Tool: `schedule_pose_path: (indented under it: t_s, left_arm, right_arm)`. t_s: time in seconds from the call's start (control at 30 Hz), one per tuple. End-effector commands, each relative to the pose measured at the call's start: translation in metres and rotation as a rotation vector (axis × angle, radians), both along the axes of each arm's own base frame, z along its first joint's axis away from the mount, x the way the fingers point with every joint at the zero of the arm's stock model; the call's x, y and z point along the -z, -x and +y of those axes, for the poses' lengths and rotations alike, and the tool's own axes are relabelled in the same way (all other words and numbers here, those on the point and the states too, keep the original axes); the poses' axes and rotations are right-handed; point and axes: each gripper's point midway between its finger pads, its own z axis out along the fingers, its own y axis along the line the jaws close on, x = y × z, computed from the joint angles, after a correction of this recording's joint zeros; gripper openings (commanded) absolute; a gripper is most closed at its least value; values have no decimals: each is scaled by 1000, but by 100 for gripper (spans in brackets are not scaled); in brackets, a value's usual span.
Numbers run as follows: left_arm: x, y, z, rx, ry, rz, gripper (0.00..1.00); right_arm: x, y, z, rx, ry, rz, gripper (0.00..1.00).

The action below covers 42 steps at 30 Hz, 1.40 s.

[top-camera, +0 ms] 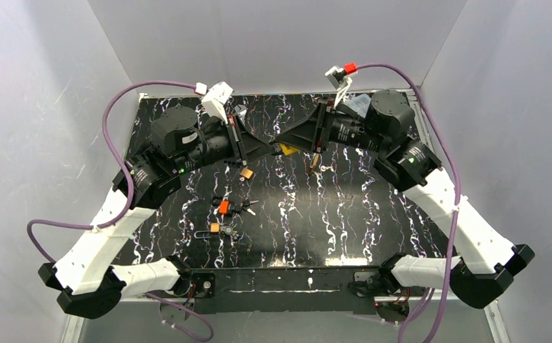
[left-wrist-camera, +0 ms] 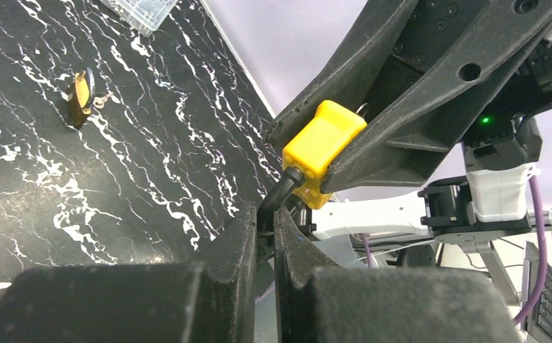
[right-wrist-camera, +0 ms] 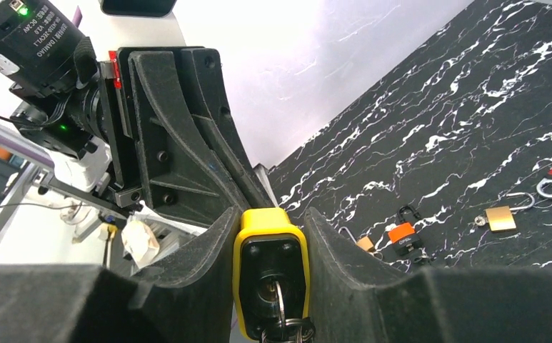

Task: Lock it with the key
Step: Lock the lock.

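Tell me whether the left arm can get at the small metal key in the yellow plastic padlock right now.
Probably not. The left tool is shut on the dark shackle of the yellow plastic padlock; the small metal key sits in its opposite face, flanked by the right tool gripping the body.

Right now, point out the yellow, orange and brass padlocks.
Yellow padlock (right-wrist-camera: 266, 220): right wrist view, casing top.
Orange padlock (right-wrist-camera: 401, 234): right wrist view, body.
Brass padlock (right-wrist-camera: 501, 218): right wrist view, body.

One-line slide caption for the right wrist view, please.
Right gripper clamps a yellow plastic-cased padlock, silver key inserted, above the black marbled table.
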Motion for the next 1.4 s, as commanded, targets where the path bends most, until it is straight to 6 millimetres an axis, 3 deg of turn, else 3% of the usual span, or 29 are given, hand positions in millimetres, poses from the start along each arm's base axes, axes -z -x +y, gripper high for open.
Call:
schedule_pose_path:
  t_s: [0.0,0.17,0.33,0.67,1.37]
  left_arm:
    - [-66,10,-23,99,216,-107,0]
    - [-102,15,-38,180,368,-116,0]
    - [-124,16,-46,219,429,-136,0]
    - [-171,19,-49,260,534,-196,0]
    - [-237,27,-41,299,653,-322,0]
  right_arm:
    - [1,19,10,-61,-32,-36,1]
    - [18,23,16,-60,-9,-20,1]
    - [36,31,26,-75,29,-8,1]
    - [72,40,37,-96,98,36,1]
    - [156,56,72,-159,245,152,1]
